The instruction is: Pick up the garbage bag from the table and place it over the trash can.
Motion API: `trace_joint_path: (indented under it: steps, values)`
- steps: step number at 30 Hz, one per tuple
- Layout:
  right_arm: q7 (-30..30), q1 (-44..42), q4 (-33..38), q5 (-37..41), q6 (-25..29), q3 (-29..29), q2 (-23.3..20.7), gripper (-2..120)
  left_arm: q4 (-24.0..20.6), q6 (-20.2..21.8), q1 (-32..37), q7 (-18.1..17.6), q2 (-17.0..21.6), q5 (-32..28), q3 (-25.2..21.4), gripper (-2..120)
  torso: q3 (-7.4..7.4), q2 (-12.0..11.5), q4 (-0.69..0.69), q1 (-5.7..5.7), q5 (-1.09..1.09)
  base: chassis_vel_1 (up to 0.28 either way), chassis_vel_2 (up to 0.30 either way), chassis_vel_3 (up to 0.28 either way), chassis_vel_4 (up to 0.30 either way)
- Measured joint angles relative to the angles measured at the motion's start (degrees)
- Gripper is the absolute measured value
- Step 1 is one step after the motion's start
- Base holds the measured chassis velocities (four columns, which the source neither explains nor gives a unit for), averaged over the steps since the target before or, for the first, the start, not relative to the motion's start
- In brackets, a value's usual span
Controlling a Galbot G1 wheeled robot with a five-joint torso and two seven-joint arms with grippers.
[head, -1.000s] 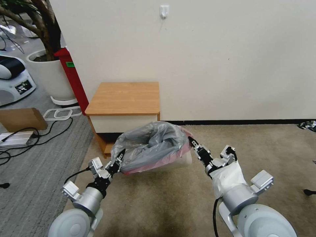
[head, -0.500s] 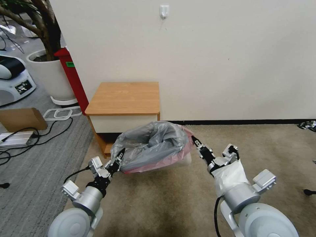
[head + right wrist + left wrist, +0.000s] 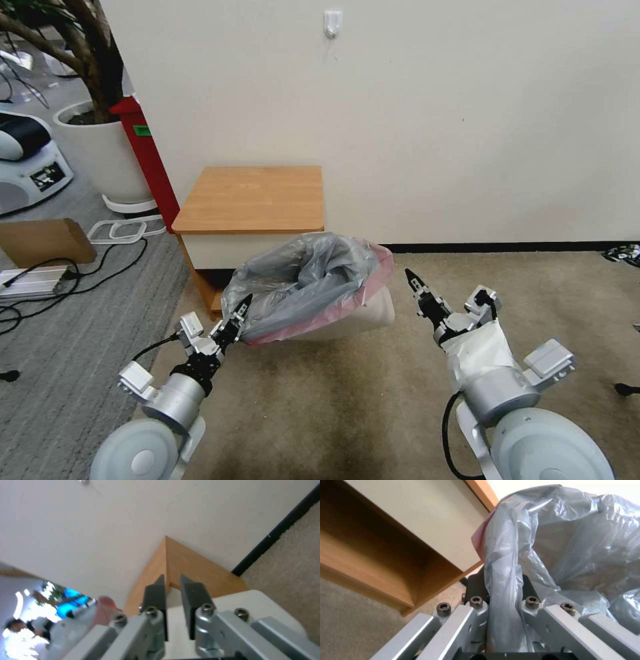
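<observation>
The garbage bag [image 3: 308, 283] sits draped over the trash can [image 3: 360, 319] at frame centre, below the table [image 3: 252, 199]. It looks light, limp and slippery, best pinched at its pinkish edge. The left gripper [image 3: 235, 320] clamps that edge; the right gripper [image 3: 419, 291] hovers beside it, fingers slightly apart and empty.

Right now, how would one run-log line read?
left gripper: shut on garbage bag | bag: draped over trash can | right gripper: beside can, holding nothing
</observation>
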Motion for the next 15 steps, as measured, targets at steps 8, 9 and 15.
trace_joint_path:
  steps: [8,9,15]
  values:
    - [1.0,1.0,0.0,10.6,3.8,-1.5,3.3,40,4.3,-3.9,-0.5,1.7,-0.4,1.1,0.8,7,0.00,0.0,0.00,0.00,0.00,0.000,0.000,0.000,0.000]
    - [0.9,1.2,0.0,10.8,3.6,-2.0,3.4,45,5.0,-4.4,-0.7,1.7,-0.3,1.7,0.8,7,0.00,0.0,0.00,0.00,0.00,0.000,0.000,0.000,0.000]
    - [0.7,2.2,0.1,10.4,1.3,-3.0,3.3,70,6.0,-4.8,-1.6,1.6,-0.3,3.3,1.8,7,0.00,0.0,0.00,0.00,0.00,0.000,0.000,0.000,0.000]
